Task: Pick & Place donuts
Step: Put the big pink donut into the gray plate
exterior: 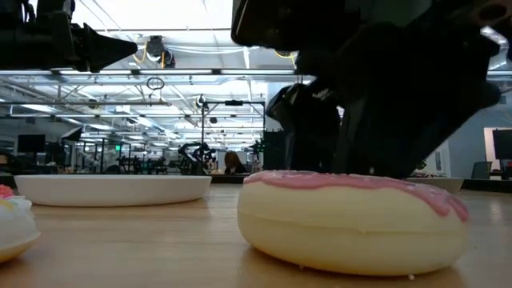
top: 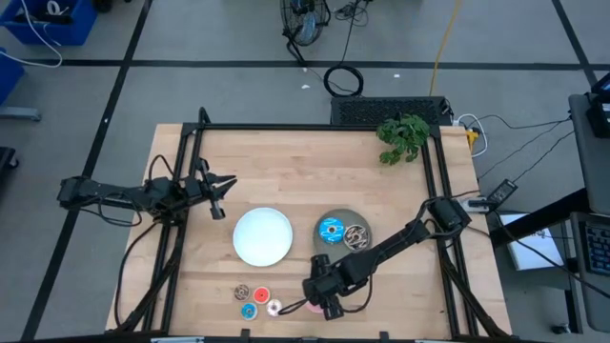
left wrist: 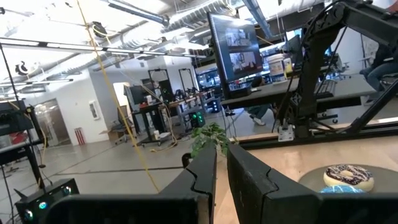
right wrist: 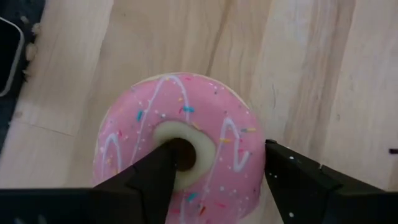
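Observation:
A pink-iced donut (right wrist: 186, 118) lies flat on the wooden table near its front edge, and shows close up in the low view (exterior: 352, 216). My right gripper (right wrist: 217, 149) is open just above it, slanting down; one finger is at the hole and the other outside the rim. A blue donut (top: 331, 230) and a brown sprinkled donut (top: 356, 235) lie on the grey plate (top: 339, 215). Several tiny donuts (top: 255, 300) lie on the table near the front left. My left gripper (top: 221, 195) waits at the table's left, its fingers almost together, holding nothing. My right gripper comes at the pink donut from above, slanting. One fingertip (right wrist: 163, 163) is over the donut's hole (right wrist: 186, 152), and the other (right wrist: 280, 163) stands beyond the outer rim. I cannot tell whether either finger touches the donut. The donut lies flat on the table.
A white plate (top: 263, 236) stands left of the grey plate, mid-table. A green plant sprig (top: 402, 136) lies at the far right corner. Black frame rails (top: 315, 125) run along the table's far and side edges.

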